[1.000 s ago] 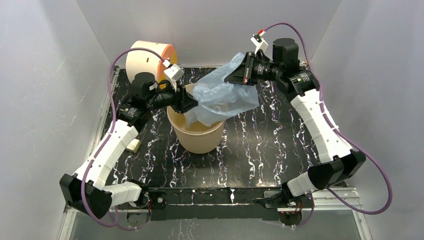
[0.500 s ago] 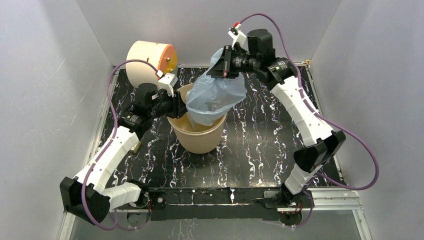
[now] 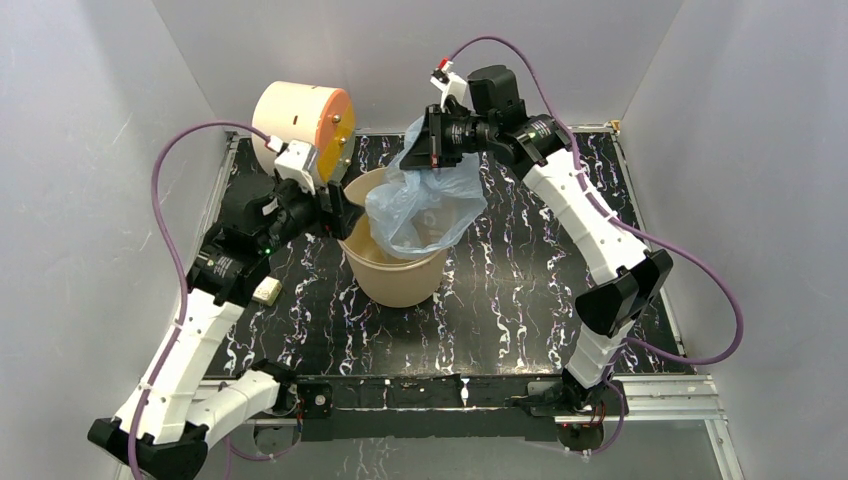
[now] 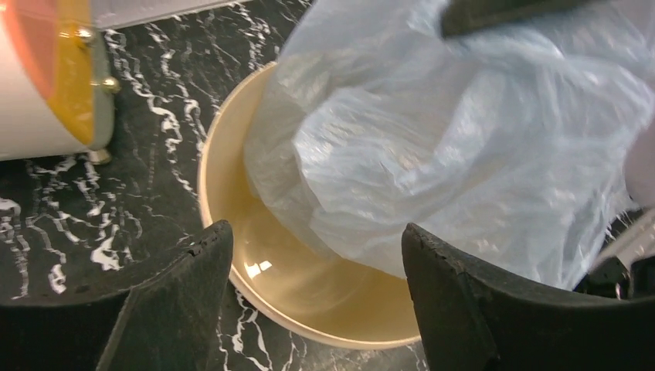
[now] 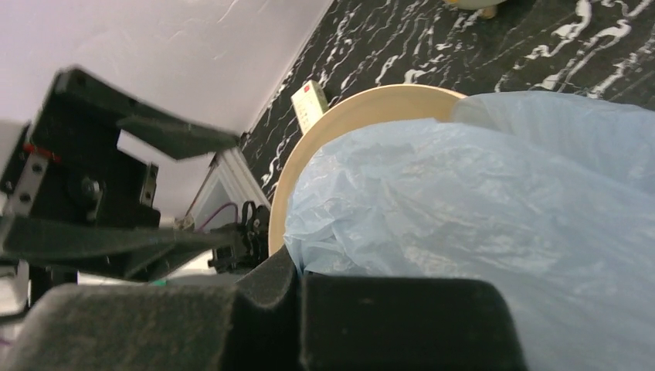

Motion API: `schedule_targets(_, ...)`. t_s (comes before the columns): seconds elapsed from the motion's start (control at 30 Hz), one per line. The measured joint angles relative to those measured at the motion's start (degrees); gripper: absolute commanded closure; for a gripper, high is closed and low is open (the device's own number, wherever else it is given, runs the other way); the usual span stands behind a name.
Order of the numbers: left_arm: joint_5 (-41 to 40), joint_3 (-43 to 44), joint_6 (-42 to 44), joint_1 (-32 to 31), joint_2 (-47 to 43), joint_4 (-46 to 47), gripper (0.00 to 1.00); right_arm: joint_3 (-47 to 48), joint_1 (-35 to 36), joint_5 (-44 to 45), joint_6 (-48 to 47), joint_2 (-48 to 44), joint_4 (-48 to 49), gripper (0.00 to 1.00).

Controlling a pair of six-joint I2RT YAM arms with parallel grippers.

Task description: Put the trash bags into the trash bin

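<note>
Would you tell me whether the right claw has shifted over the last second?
Yes: the right claw, shut on the trash bag, has moved left toward the cream drum, now over the trash bin's far rim.

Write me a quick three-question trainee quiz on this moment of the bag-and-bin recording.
1. True or false: the left gripper is clamped on the trash bag.
2. Where does the bag's lower end hang? A) flat on the table; B) into the mouth of the trash bin; C) over the orange-faced drum.
3. Which gripper holds the bag?

Key: 1 false, its jaws stand open beside the bin's rim; 2 B; 3 the right gripper.
</note>
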Motion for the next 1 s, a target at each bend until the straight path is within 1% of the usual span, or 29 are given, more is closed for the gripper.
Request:
schedule_targets(0.1, -4.31, 4.11, 0.48, 0.04, 2.10, -1.99, 0.16, 0.00, 0.04, -4.94, -2.60, 0.00, 0.11, 1.00)
schedule_targets(0.2, -6.49, 8.57, 0.42, 0.50, 6.29, -2.36, 0.15, 0.28, 1.11, -11.37, -5.90, 0.04, -0.48, 1.00)
schedule_targets(0.27, -6.71, 10.64, -0.28, 1.01, 9.31, -1.86, 0.12, 1.01, 2.69, -14.27, -8.44, 0.20, -1.73, 1.00)
schedule_targets(0.4, -4.13, 12.24, -3.26, 3.19, 15.76, 1.51, 0.11, 1.62, 7.34, -19.96, -14.29, 0.20, -4.28, 1.00)
schedule_targets(0.5, -0.52, 13.07, -6.21, 5.16, 20.72, 4.20, 0.11, 1.44, 10.05, -23.23, -17.62, 0.04, -6.01, 1.00)
schedule_targets(0.6, 3.63, 13.40, -9.29, 6.56, 24.72, 8.33, 0.12, -0.09, 10.60, -24.24, -19.52, -1.25, -6.54, 1.00)
schedule_targets(0.63, 5.31, 13.40, -10.25, 6.86, 25.81, 10.01, 0.14, -0.57, 10.47, -24.28, -19.85, -1.75, -6.51, 1.00)
schedule_targets(0.7, 9.77, 13.49, -12.17, 7.39, 27.85, 14.27, 0.22, -1.20, 10.32, -24.20, -20.15, -2.58, -6.47, 1.00)
schedule_targets(0.73, 12.22, 13.64, -13.09, 7.52, 28.87, 16.28, 0.23, -1.68, 10.29, -23.74, -20.13, -3.10, -6.23, 1.00)
schedule_targets(0.8, 17.46, 13.75, -14.38, 7.52, 30.69, 19.78, 0.26, -2.67, 10.14, -21.73, -19.54, -4.04, -5.88, 1.00)
schedule_targets(0.9, 25.35, 13.42, -15.61, 7.52, 32.17, 23.52, 0.27, -4.48, 10.05, -15.65, -17.81, -5.40, -4.81, 1.00)
schedule_targets(1.0, 33.00, 12.74, -14.99, 7.50, 32.15, 24.94, 0.33, -6.64, 9.94, -11.13, -16.41, -6.62, -3.10, 1.00)
